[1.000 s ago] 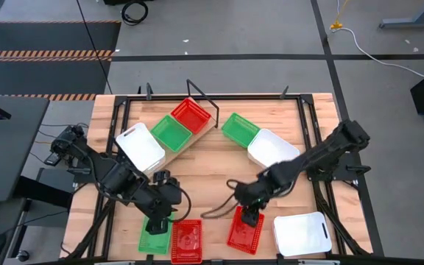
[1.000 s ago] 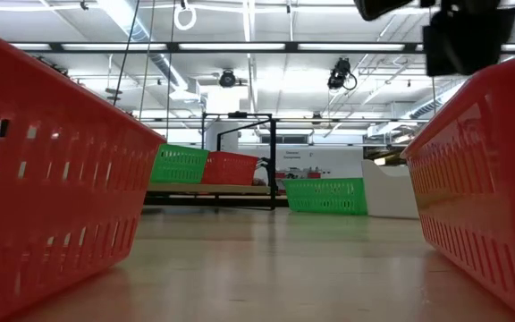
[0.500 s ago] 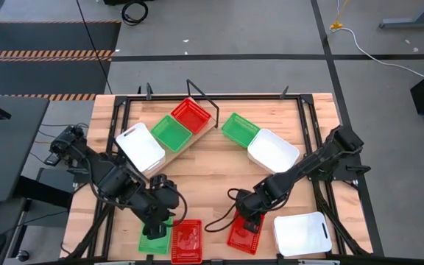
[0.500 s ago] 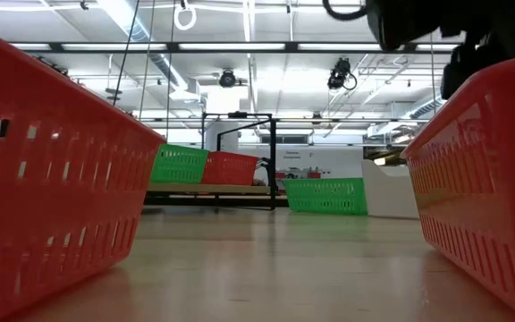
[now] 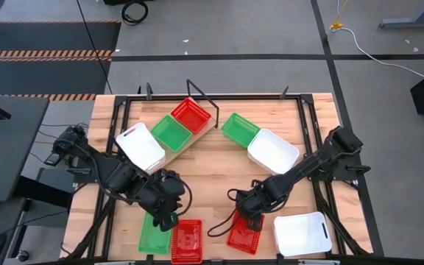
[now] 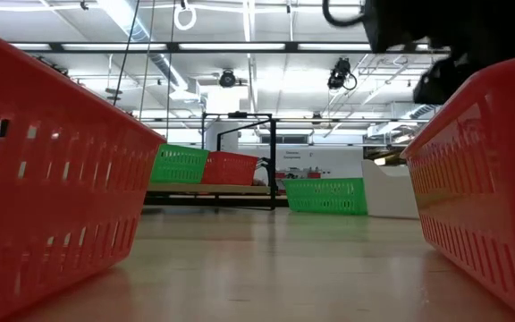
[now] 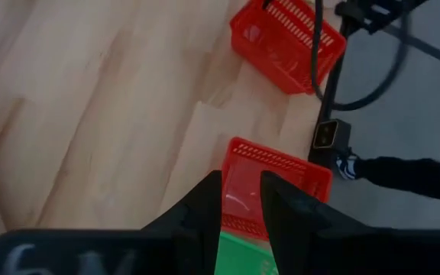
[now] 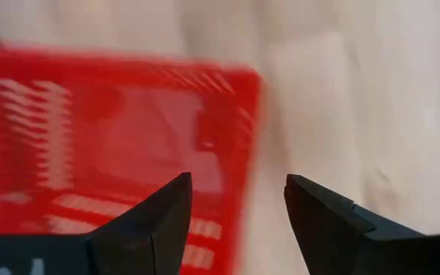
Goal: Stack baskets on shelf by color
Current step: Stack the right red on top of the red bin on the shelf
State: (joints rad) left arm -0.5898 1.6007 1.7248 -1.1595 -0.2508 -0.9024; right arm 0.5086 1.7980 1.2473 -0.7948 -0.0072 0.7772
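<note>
Wooden table point(image 5: 212, 165) carries the shelf point(image 5: 197, 136) at 11 o'clock. My right gripper point(image 8: 235, 202) stands wide over a red basket point(image 5: 245, 234) at 5 o'clock; my left gripper point(image 7: 241, 197) stands narrowly open, holding nothing, above a green basket point(image 5: 153, 235).

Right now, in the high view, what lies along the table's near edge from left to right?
green basket → red basket → second red basket, with the right gripper over it → white basket.
</note>
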